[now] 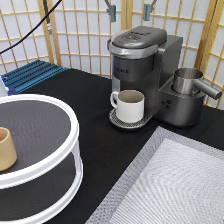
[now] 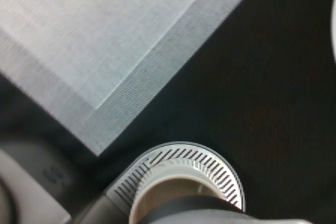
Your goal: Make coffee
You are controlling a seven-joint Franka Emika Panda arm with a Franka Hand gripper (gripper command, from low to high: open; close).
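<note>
My gripper (image 1: 129,11) hangs at the exterior view's top, above the dark grey coffee machine (image 1: 142,50). Only its two fingertips (image 1: 111,10) show; they stand apart, open and empty. The machine's lid is down. A cream mug (image 1: 130,106) with a handle stands on the round drip tray (image 1: 116,121) under the spout. The wrist view looks down on the same mug (image 2: 176,192) and tray (image 2: 221,167). The coffee pod is not in view.
A white round two-tier stand (image 1: 67,150) at the exterior view's left bears a tan handleless cup (image 1: 6,148). A metal jug (image 1: 189,80) sits on the machine's right side. A grey mat (image 1: 175,185) lies at the bottom right. A blue rack (image 1: 30,75) lies at the back left.
</note>
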